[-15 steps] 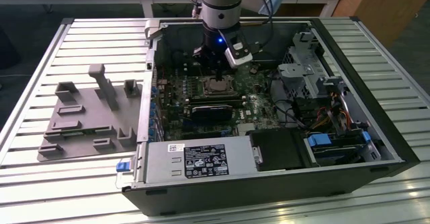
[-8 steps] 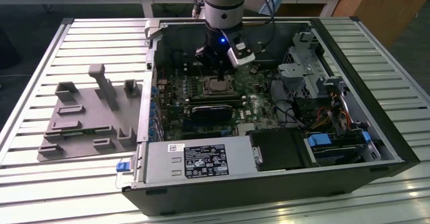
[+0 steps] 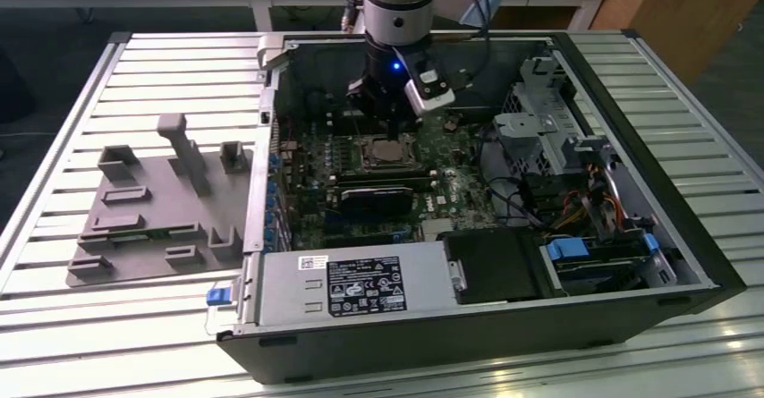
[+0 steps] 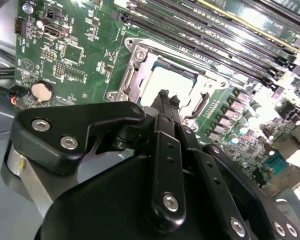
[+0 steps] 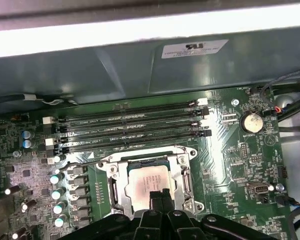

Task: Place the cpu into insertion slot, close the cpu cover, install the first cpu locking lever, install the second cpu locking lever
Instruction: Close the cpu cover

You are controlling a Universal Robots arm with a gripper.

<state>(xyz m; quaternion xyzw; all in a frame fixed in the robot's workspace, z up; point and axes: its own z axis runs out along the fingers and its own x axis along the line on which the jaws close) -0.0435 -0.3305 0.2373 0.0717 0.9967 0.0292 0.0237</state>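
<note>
First wrist view: cpu [image 5: 149, 178] sits in socket [image 5: 191, 152], framed by cpu cover [image 5: 183, 176]; end effector [image 5: 160, 198] clenched nearby.

The exterior view looks down from high and well back over the open computer case [image 3: 478, 331] on the slatted table [image 3: 84, 344], while both wrist views sit close above the motherboard [image 5: 230, 150] [image 4: 80, 45], facing down, sharing the cpu [image 5: 149, 179] [image 4: 166, 82] and the gripper [image 5: 160, 201] [image 4: 164, 98].

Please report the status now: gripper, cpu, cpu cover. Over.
Gripper shut, empty, low over the socket. Cpu seated in socket, cpu cover lying flat around it. Memory slots beside socket, apart from gripper.
</note>
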